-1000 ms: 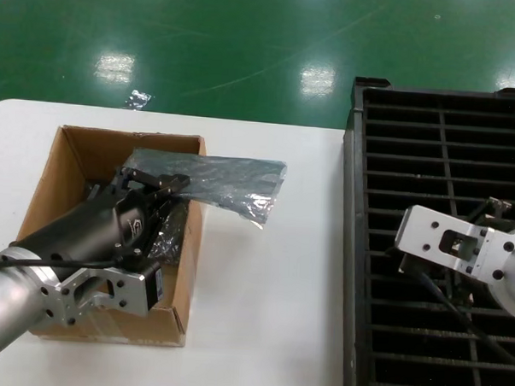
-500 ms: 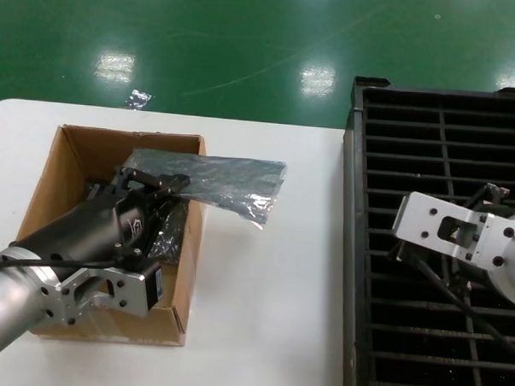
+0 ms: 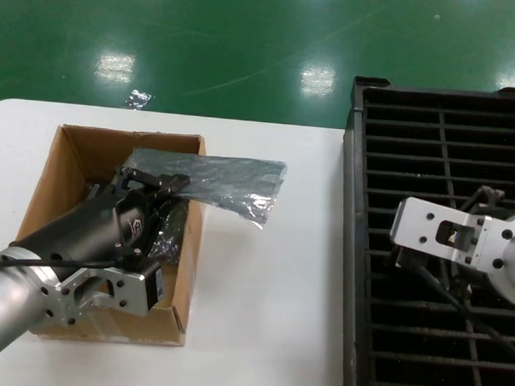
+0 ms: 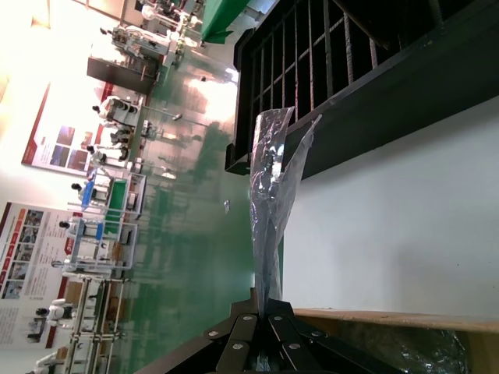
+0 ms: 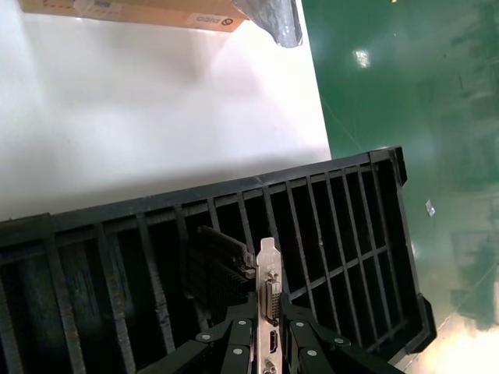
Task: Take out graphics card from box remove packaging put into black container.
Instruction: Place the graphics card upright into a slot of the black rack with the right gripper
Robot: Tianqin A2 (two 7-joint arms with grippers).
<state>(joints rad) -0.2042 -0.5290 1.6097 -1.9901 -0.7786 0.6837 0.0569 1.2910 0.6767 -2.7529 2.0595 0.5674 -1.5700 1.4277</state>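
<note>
Right end effector (image 5: 265, 343), graphics card (image 5: 269, 300) clamped, over black container (image 3: 430, 166).

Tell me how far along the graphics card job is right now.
Mostly done. The graphics card is out of the box and out of its packaging. The right tool is shut on the card by its bracket, over the black container's slots. The left tool pinches the empty bag above the box. Left: seat the card in a slot, release it, and drop the bag.
</note>
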